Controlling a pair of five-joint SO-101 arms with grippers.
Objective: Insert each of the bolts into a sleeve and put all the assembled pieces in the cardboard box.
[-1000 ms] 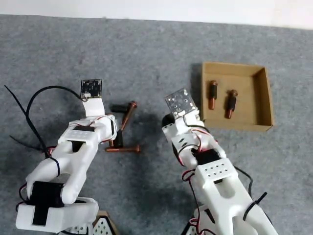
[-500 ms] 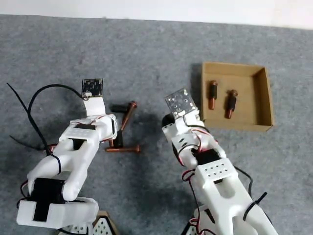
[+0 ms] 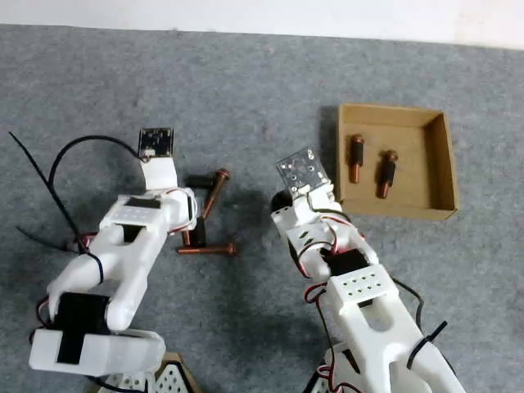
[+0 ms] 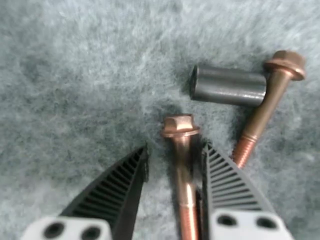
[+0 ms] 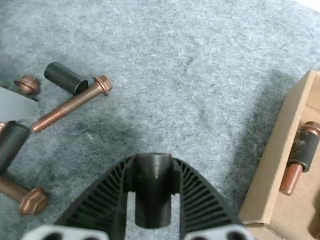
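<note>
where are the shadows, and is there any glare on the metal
Left wrist view: a pale sheen along the bolt and the sleeve. Right wrist view: a dark shadow on the carpet beside the cardboard box. High view: even light, no strong glare.

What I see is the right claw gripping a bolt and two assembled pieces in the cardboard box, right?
No: the right claw grips a sleeve, not a bolt, as the right wrist view shows. Two assembled pieces are in the cardboard box.
</note>
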